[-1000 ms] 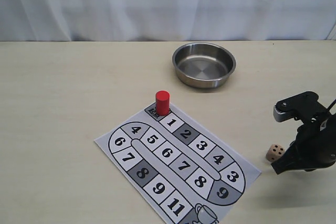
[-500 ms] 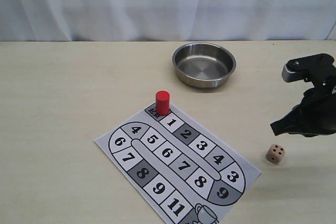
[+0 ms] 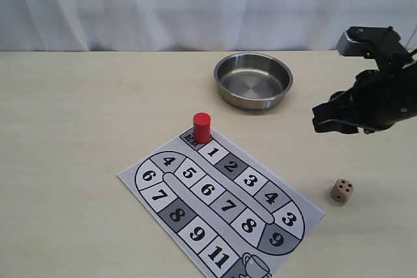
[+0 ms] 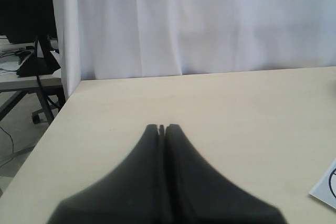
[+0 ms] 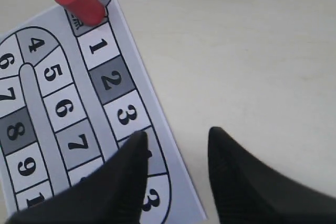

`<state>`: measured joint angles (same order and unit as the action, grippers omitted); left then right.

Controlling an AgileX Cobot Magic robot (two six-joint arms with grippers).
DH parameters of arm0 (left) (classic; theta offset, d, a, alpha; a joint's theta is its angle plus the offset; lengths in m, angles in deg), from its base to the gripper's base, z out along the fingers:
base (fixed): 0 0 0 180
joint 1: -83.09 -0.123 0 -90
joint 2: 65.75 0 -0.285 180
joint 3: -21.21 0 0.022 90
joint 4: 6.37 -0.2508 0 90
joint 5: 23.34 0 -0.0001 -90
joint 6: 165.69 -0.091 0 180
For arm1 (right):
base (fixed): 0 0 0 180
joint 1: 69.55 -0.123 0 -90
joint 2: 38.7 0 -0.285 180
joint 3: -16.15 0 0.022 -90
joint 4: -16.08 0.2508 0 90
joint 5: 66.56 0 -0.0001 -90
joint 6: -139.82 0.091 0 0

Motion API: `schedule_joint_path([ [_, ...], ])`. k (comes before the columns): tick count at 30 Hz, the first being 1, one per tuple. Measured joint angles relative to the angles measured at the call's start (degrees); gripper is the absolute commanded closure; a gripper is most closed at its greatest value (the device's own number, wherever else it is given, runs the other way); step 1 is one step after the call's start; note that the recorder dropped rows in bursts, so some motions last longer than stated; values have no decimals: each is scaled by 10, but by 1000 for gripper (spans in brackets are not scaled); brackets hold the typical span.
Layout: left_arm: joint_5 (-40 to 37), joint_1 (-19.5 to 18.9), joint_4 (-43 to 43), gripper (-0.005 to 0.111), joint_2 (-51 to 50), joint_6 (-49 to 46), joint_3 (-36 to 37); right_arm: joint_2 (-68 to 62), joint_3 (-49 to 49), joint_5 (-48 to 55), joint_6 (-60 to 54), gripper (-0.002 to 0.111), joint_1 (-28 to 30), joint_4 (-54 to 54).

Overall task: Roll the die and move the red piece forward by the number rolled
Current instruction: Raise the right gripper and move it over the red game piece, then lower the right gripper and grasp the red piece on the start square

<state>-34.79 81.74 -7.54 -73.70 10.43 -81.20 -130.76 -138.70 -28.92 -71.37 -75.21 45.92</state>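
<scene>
The red piece (image 3: 202, 127) is seen standing upright on the start square at the far corner of the printed board (image 3: 218, 200), touching the edge of square 1. The board is laid askew on the desk (image 3: 78, 109), and its nearest corner is cut off by the bottom edge of the exterior view. The numbered track ahead of the piece is uncovered along its whole length.

The die (image 3: 341, 191) is found on bare desk just off the board's right-hand edge, level with the bend where squares 3 and 9 meet. It touches neither the sheet nor anything else, and bare surface is left on all sides of it. Dark pips are shown on its faces, but they are too small to be counted with certainty.

The right gripper (image 5: 177, 135) is held above the desk, to the right of the steel bowl (image 3: 253, 81) and apart from the die. Its jaws are spread apart and nothing is held between them; in the right wrist view the board's edge is framed by them.

The left gripper (image 4: 160, 128) is not caught by the exterior view. In its own wrist view its jaws are pressed together, empty, over bare desk, with the desk's side edge and the white curtain (image 3: 195, 4) beyond.

A broad stretch of open desk is left on the board's left side, and a narrower strip between board and bowl.
</scene>
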Motion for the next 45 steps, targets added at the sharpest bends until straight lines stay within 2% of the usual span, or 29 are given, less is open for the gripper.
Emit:
schedule_joint_path([
  [3,0,0,0,107,0,0,0,-21,-13,-5,-3,56,-33,5],
  [9,0,0,0,107,0,0,0,-89,-61,-37,11,56,-112,9],
  [13,0,0,0,107,0,0,0,-171,-143,-45,52,56,-166,-2],
  [19,0,0,0,107,0,0,0,-299,-296,-31,203,56,-208,-144],
  [21,0,0,0,107,0,0,0,-327,-334,-24,214,54,-215,-156],
  [23,0,0,0,107,0,0,0,-354,-364,-24,216,42,-220,-164],
  [24,0,0,0,107,0,0,0,-367,-377,-23,216,40,-221,-166],
  [45,0,0,0,107,0,0,0,-424,-390,-75,196,41,-225,-168],
])
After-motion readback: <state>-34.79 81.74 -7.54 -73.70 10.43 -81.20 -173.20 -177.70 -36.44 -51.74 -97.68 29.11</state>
